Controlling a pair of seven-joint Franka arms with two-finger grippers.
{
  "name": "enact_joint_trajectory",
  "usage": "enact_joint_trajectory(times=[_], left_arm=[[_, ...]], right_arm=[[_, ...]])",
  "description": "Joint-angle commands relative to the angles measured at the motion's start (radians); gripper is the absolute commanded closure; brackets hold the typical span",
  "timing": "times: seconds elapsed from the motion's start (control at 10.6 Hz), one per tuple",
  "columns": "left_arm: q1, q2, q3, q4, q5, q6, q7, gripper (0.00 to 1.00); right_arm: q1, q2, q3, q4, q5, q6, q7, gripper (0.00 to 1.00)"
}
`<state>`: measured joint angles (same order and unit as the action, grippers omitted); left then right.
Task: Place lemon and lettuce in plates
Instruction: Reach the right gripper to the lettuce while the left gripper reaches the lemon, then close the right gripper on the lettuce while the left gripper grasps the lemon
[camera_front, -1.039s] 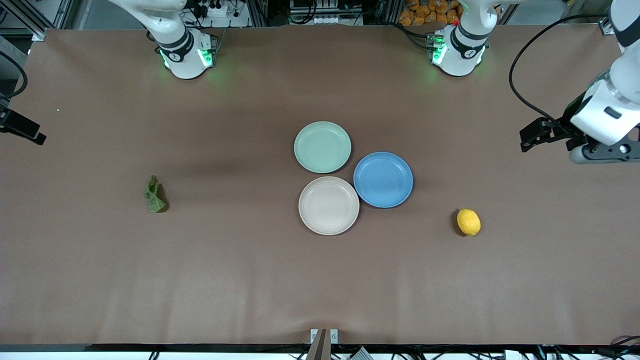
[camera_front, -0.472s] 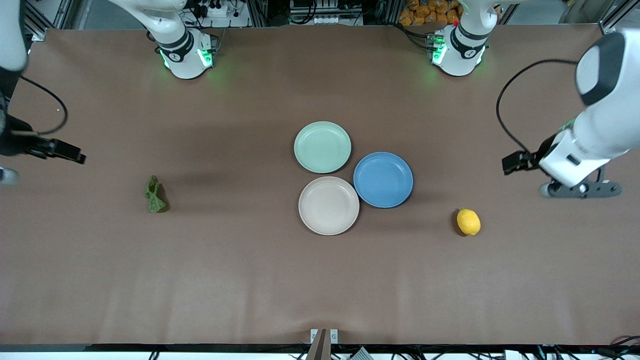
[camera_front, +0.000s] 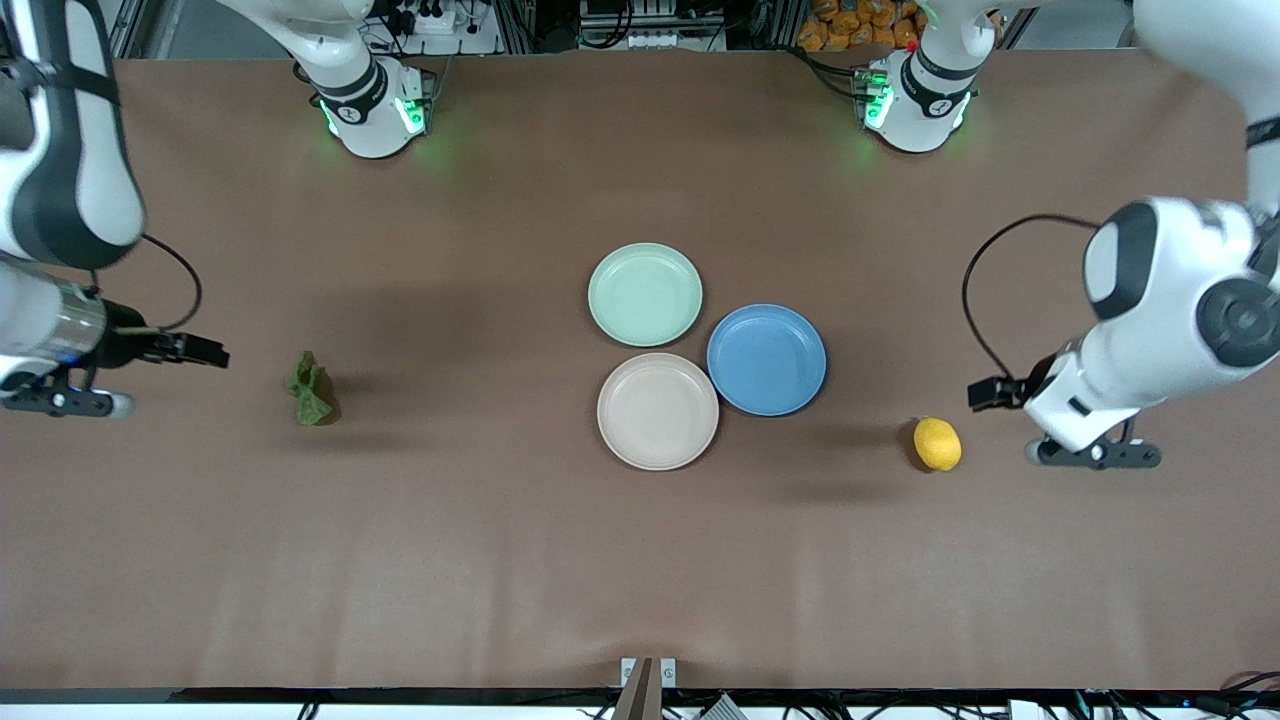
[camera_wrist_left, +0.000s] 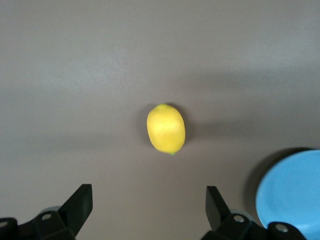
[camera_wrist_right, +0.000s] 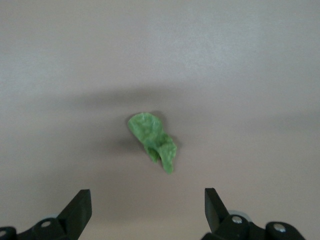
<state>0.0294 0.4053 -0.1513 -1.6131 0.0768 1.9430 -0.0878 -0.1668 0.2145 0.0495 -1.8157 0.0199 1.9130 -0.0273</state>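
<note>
Both arms are out over the table; nothing is held yet.

Left gripper (camera_wrist_left: 145, 212): fingers spread wide, empty, up in the air over bare table toward the left arm's end. The lemon (camera_front: 937, 444) lies on the table just beside it, on the side toward the plates. In the left wrist view the lemon (camera_wrist_left: 166, 128) sits ahead of the open jaws and roughly centred between them, not yet inside the gap. Its long axis runs about along the line of approach, so the jaws would likely close across the narrower width.

Right gripper (camera_wrist_right: 145, 212): also spread wide and empty, over the table at the right arm's end. The lettuce (camera_front: 311, 390) lies near it, again on the plate side. In the right wrist view the lettuce (camera_wrist_right: 154, 140) is ahead of the jaws and near their centreline, its length slanted across the view.

Each arm is plainly nearer to its own item; no crossing looks needed.

Surroundings: mint plate (camera_front: 645, 294), beige plate (camera_front: 658, 411) and blue plate (camera_front: 766, 359) cluster mid-table, touching or nearly so, all empty. The blue plate is the nearest one to the lemon and edges into the left wrist view. Nothing stands between either gripper and its target.
</note>
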Motion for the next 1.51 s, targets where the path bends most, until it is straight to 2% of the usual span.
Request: enact_joint_trajectory(times=[0.0,0.19,0.38,0.66,1.23,1.32,1.42], left_arm=[[0.004,0.11,-0.001,0.007,0.02,0.085,0.025,0.0],[-0.002,0.159,-0.001,-0.019,0.02,0.137,0.017,0.0],[0.007,0.19,-0.001,-0.059,0.038,0.238,0.014,0.0],[0.006,0.236,-0.001,-0.062,0.067,0.29,0.013,0.0],[0.009,0.274,-0.001,-0.065,0.067,0.326,0.008,0.0],[0.009,0.28,-0.001,-0.065,0.067,0.326,0.008,0.0],[0.009,0.288,-0.001,-0.065,0.067,0.329,0.008,0.02]], right_arm=[[-0.002,0.008,0.0,-0.131,0.022,0.165,-0.022,0.0],[0.0,0.048,0.001,-0.165,0.022,0.236,-0.023,0.0],[0.0,0.095,0.001,-0.227,0.022,0.382,-0.022,0.0],[0.001,0.163,0.001,-0.316,0.022,0.584,-0.022,0.0],[0.02,0.258,0.0,-0.346,0.022,0.739,-0.016,0.0],[0.024,0.261,0.0,-0.347,0.022,0.744,-0.013,0.04],[0.032,0.259,0.0,-0.346,0.022,0.744,-0.011,0.15]])
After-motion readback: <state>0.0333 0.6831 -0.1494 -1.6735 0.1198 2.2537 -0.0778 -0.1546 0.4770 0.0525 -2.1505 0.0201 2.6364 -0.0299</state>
